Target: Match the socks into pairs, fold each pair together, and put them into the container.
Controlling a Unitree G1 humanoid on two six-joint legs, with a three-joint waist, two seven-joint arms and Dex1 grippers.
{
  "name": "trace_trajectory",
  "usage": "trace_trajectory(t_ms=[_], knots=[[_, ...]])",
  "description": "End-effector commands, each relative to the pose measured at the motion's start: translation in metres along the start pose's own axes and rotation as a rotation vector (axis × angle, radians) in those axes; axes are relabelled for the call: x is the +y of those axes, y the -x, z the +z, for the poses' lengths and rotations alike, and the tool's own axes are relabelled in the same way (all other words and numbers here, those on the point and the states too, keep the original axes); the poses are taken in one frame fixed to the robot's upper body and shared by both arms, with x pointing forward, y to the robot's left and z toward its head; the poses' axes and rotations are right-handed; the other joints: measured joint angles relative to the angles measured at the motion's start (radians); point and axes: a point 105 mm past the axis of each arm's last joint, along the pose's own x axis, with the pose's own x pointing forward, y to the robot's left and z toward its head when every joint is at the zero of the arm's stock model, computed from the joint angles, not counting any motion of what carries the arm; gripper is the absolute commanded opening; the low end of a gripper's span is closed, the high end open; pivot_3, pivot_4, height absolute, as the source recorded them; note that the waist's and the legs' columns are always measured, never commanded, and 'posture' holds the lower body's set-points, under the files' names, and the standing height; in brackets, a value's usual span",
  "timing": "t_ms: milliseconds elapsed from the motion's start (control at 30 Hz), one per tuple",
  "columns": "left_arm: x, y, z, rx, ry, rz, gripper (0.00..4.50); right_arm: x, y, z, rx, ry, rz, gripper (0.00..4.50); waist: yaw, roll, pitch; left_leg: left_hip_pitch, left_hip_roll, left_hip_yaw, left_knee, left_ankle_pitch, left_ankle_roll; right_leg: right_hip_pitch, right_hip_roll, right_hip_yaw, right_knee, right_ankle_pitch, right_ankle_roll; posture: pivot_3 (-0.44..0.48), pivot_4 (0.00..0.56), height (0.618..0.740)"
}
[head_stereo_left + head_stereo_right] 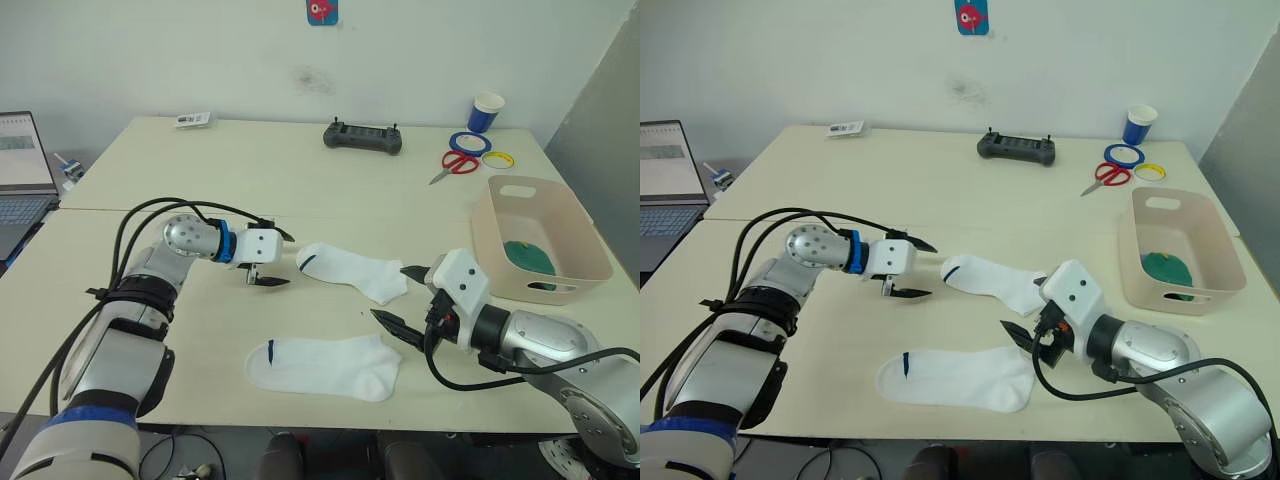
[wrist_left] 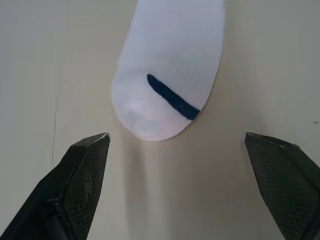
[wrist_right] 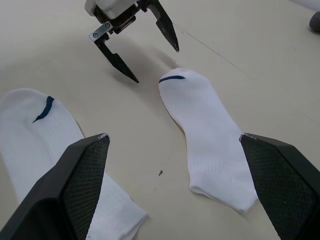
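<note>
Two white socks lie apart on the table: far sock, near sock. The left gripper and right gripper gape empty. Next, grab the far sock's toe and match them. The container waits right.

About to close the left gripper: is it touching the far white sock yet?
Apart. In the left wrist view, bare table separates both fingers of the open left gripper from the sock's toe.
</note>
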Motion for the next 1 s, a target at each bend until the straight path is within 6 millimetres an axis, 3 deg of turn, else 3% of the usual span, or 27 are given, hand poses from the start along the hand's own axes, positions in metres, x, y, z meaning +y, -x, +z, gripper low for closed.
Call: trace_trajectory(t_ms=[33,67,167,367,567,667,767,1000], knots=[[0.012,-0.008,0.007,0.023,-0.098,0.035,4.47,0.006,0.004,0.009,-0.037,0.032,0.009,4.50,0.002,0.000,0.000,0.000,0.000,0.000,0.000,0.000,0.000,0.000,0.000,-0.001,0.000,0.000,0.000,0.000,0.150,0.740],[0.012,-0.011,0.008,0.028,-0.116,0.037,4.47,0.006,0.004,0.009,-0.037,0.032,0.007,4.50,0.002,0.000,0.000,0.000,0.000,-0.001,0.000,0.000,0.000,0.000,0.000,-0.001,0.001,0.000,0.000,0.000,0.150,0.740],[0.016,-0.019,0.010,0.048,-0.170,0.066,3.88,0.006,0.004,0.008,-0.037,0.029,-0.001,4.50,0.001,0.000,0.000,0.001,0.000,-0.001,0.001,0.000,0.000,0.001,0.000,0.000,0.001,0.000,0.001,0.000,0.150,0.740],[0.010,-0.023,0.011,0.039,-0.218,0.046,1.99,0.004,0.005,0.005,-0.031,0.028,-0.022,4.50,0.000,0.000,0.000,0.001,0.000,-0.001,0.001,0.000,0.000,0.001,0.000,-0.001,0.002,0.000,0.001,0.000,0.150,0.740],[0.001,-0.011,0.010,0.008,-0.208,-0.013,0.12,-0.009,-0.001,-0.003,0.001,0.065,-0.078,4.50,-0.001,0.000,0.000,0.001,0.000,0.000,0.000,0.000,0.000,0.001,0.000,-0.001,0.001,0.000,0.001,0.000,0.150,0.740],[-0.007,-0.004,0.008,-0.010,-0.183,-0.062,0.03,-0.007,-0.008,-0.012,0.027,0.124,-0.044,4.50,-0.003,0.000,0.000,0.001,0.000,0.000,0.000,0.000,0.000,0.001,0.000,0.000,0.001,0.000,0.001,0.000,0.150,0.740],[-0.019,0.005,0.004,-0.035,-0.116,-0.090,0.03,-0.006,-0.028,-0.024,0.032,0.218,0.014,4.50,-0.012,0.000,0.000,0.002,0.001,0.000,0.000,0.000,0.000,0.001,0.000,0.000,0.002,0.000,0.001,0.000,0.150,0.740],[-0.030,0.008,0.003,-0.042,-0.065,-0.080,0.03,-0.024,-0.062,-0.049,0.051,0.233,0.028,4.50,-0.024,0.000,0.000,0.002,0.001,0.000,0.001,0.000,0.000,0.001,0.001,0.000,0.002,0.000,0.000,0.000,0.150,0.740]])
